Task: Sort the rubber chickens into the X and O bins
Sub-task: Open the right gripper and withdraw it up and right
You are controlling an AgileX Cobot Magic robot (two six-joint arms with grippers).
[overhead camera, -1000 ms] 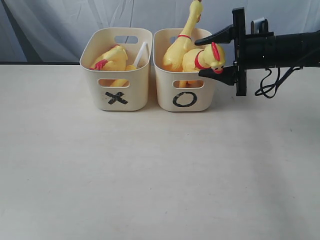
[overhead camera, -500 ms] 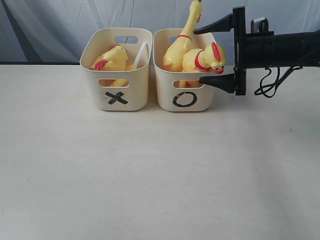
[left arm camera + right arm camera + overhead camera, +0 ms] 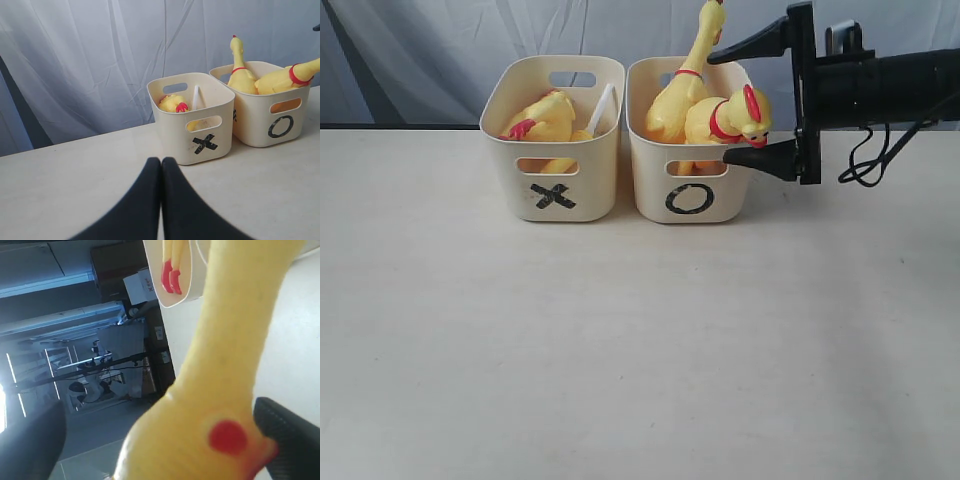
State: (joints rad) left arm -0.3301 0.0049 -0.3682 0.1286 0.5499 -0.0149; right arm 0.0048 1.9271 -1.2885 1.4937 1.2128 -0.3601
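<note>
Looking over the table [image 3: 620, 350], I found no chicken lying loose on it, so I judged the sorting close to done: every bird I could see sat in a tub. My right gripper [image 3: 722, 106] stood with its jaws spread as wide as they go, gripping nothing, one jaw above and one below the head of the red-collared chicken [image 3: 730, 118]. That bird lay in the O bin [image 3: 650, 195] with its head and beak hanging out over the rim towards me. Beside it in the same tub the tall long-necked chicken [image 3: 695, 60] rose well above the edge. The X bin [image 3: 510, 190], just beside the O bin, held a smaller chicken [image 3: 545, 118]. My left gripper [image 3: 161, 162] was pressed shut on nothing, high over the table and well apart from both tubs. What seemed left for me was to draw the right arm clear, and perhaps to settle that overhanging head. Much was hard to read: the tub walls hid the bodies, so I could not count the birds in the X bin, nor name the white piece [image 3: 605, 105] leaning inside it. My right wrist view was filled by a blurred yellow neck [image 3: 220, 365], and I could not tell whether my lower jaw touched the beak
</note>
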